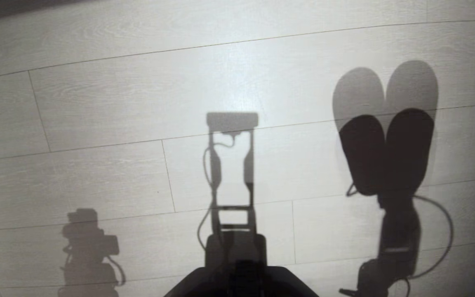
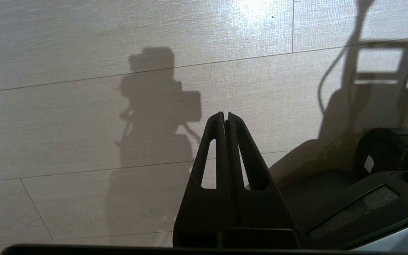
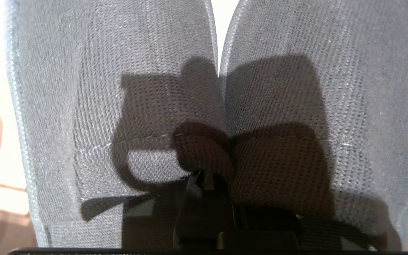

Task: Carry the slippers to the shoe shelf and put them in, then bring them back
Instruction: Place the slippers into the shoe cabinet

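Note:
The two grey-blue woven slippers (image 3: 285, 88) lie side by side and fill the right wrist view. My right gripper (image 3: 207, 177) is shut on their inner edges where the two meet. In the head view the slippers (image 1: 386, 150) show only as a dark shadow on the floor at the right, toes pointing away, on the end of my right arm's shadow. A paler heart-shaped shadow (image 1: 386, 88) falls on the floor beyond. My left gripper (image 2: 225, 115) is shut and empty, hanging over bare floor. The shoe shelf is out of view.
Pale wood-plank floor (image 1: 138, 103) spreads all around. My own dark base (image 1: 237, 280) sits at the bottom middle, and its edge with a wheel (image 2: 391, 152) shows beside the left gripper. Shadows of torso and left arm lie on the planks.

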Robot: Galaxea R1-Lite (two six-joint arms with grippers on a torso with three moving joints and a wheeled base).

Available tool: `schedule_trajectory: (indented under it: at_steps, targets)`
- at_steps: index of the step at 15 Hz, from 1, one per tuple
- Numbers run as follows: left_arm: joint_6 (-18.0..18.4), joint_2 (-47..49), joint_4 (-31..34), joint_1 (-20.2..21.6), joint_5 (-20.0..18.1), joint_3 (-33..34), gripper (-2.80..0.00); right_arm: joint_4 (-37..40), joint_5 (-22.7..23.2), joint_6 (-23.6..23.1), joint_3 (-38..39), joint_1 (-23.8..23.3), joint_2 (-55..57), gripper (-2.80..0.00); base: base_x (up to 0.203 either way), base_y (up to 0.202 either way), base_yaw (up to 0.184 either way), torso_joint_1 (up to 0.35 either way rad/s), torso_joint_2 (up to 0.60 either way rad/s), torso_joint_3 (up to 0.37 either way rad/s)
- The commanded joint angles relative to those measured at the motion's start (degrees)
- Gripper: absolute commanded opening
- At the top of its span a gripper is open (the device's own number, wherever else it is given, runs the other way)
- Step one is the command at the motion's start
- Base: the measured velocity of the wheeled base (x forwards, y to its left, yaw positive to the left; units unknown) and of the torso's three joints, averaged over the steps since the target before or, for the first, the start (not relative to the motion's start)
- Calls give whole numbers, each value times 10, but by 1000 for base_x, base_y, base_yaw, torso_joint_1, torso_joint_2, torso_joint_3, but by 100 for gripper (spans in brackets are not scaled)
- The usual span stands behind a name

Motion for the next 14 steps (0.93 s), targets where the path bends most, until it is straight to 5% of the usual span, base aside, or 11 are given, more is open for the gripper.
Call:
schedule_trajectory:
  at_steps: [1,10,14]
  targets:
    - [0,0,0,0,0,1,-280,1,7,2,51,-16,-91,-280,0,0,0,0,0,0]
    - [0,-1,0,0,0,1,-280,130,74,12,306,-8,-328,-280,0,0,0,0,0,0]
    - [-1,0,0,0,0,1,-280,136,44,20,348,-7,-345,-280,0,0,0,0,0,0]
